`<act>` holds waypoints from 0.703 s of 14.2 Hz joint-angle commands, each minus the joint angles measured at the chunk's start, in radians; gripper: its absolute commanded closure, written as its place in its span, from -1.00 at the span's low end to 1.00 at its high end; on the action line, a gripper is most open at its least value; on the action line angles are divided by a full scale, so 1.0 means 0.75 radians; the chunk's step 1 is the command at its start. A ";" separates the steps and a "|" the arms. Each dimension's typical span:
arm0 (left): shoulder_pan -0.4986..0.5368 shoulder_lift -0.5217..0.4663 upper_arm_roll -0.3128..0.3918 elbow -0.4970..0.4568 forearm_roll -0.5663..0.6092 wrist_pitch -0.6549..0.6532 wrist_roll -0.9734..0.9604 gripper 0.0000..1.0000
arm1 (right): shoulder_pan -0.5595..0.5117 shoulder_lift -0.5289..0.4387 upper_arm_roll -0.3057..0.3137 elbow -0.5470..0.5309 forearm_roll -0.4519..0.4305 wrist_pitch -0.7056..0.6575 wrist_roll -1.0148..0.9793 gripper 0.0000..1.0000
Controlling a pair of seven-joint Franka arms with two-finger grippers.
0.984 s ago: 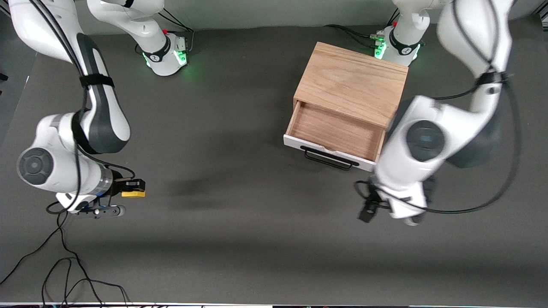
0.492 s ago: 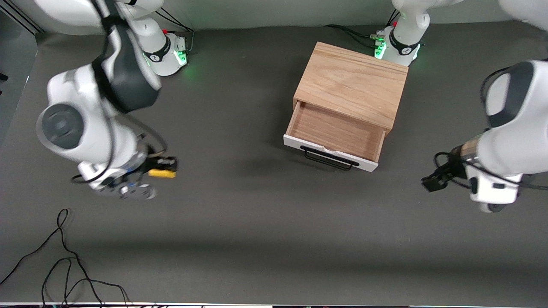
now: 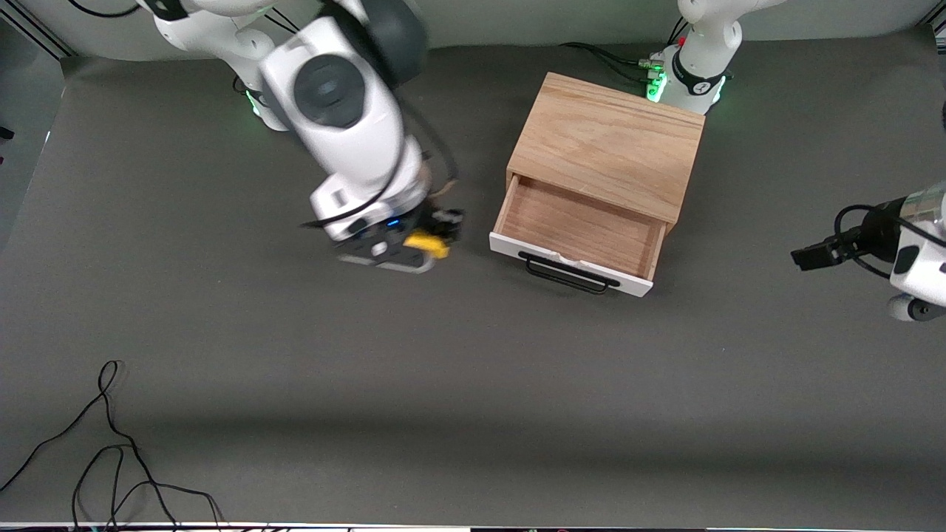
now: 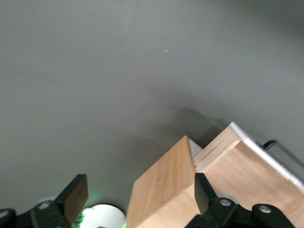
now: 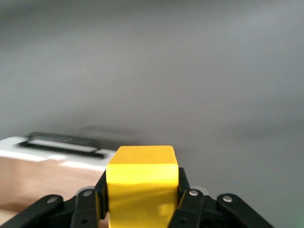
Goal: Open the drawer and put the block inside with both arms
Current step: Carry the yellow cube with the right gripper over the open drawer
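Grey table (image 3: 473, 369): right claw (image 3: 436, 235) pinching block (image 3: 427, 244) beside open drawer (image 3: 580, 233); left claw (image 4: 137, 190) spread.

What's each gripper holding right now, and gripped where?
The right gripper holds the yellow block, fingers clamped on two opposite side faces, over the table beside the open drawer. The left gripper is open and holds nothing.
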 commanded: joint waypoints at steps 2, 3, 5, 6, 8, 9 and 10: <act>0.043 -0.174 0.002 -0.194 -0.022 0.032 0.210 -1.00 | 0.127 0.133 0.061 0.091 -0.008 0.170 0.171 0.60; 0.039 -0.192 0.000 -0.200 -0.020 0.038 0.229 -1.00 | 0.170 0.169 0.061 0.093 -0.038 0.211 0.179 0.60; 0.029 -0.233 -0.004 -0.232 -0.010 0.073 0.250 -1.00 | 0.199 0.223 0.065 0.091 -0.073 0.268 0.254 0.60; 0.035 -0.272 -0.004 -0.289 -0.022 0.102 0.252 -1.00 | 0.217 0.245 0.067 0.091 -0.076 0.277 0.265 0.60; 0.043 -0.358 0.002 -0.420 -0.026 0.187 0.276 -1.00 | 0.266 0.294 0.059 0.087 -0.104 0.301 0.322 0.60; 0.049 -0.378 0.012 -0.451 -0.049 0.218 0.371 -1.00 | 0.274 0.317 0.061 0.085 -0.114 0.307 0.358 0.60; 0.062 -0.381 0.040 -0.449 -0.075 0.210 0.459 -1.00 | 0.297 0.341 0.059 0.085 -0.116 0.313 0.379 0.60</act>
